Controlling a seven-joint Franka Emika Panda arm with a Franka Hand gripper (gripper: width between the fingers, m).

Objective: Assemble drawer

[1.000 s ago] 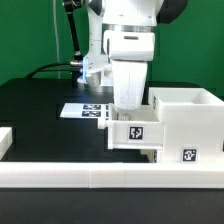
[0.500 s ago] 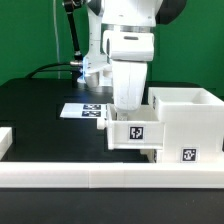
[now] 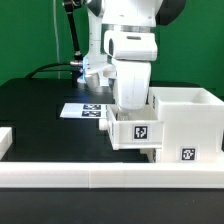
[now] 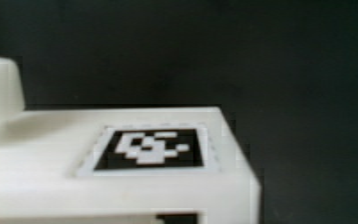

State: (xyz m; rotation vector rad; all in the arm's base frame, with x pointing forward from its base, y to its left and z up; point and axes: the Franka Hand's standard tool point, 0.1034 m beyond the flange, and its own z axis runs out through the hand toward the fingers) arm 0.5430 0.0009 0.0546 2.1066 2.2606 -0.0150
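Your gripper [image 3: 128,107] sits at the centre of the exterior frame, lowered onto a small tray [image 3: 134,130]; its fingertips are hidden behind the tray's rim and the wrist body, so you cannot tell whether the fingers are spread or pinched, nor whether they hold the tray. The white arm [image 3: 130,50] rises straight up from there to the top centre of the frame.

The tray shows one black-and-white tag [image 3: 141,129] on its near face; it stands just below frame centre, touching or very nearly touching the left side of the housing [image 3: 186,120]; contact cannot be confirmed. The housing occupies the right middle of the frame, open at the top, with a second tag [image 3: 188,154] low on its near face.

Behind the tray, left of centre, the marker board [image 3: 84,111] lies flat on the black table [image 3: 35,115]; part of it is hidden by the tray. A long white rail [image 3: 100,176] runs across the lower frame, with a short white block [image 3: 5,139] at the left edge. A green wall [image 3: 30,35] fills the background.

In the wrist view, you see a blurred white part [image 4: 105,150] with one tag on top, filling the lower left; the table is dark beyond it; which drawer part this is cannot be told; no fingers are visible there.
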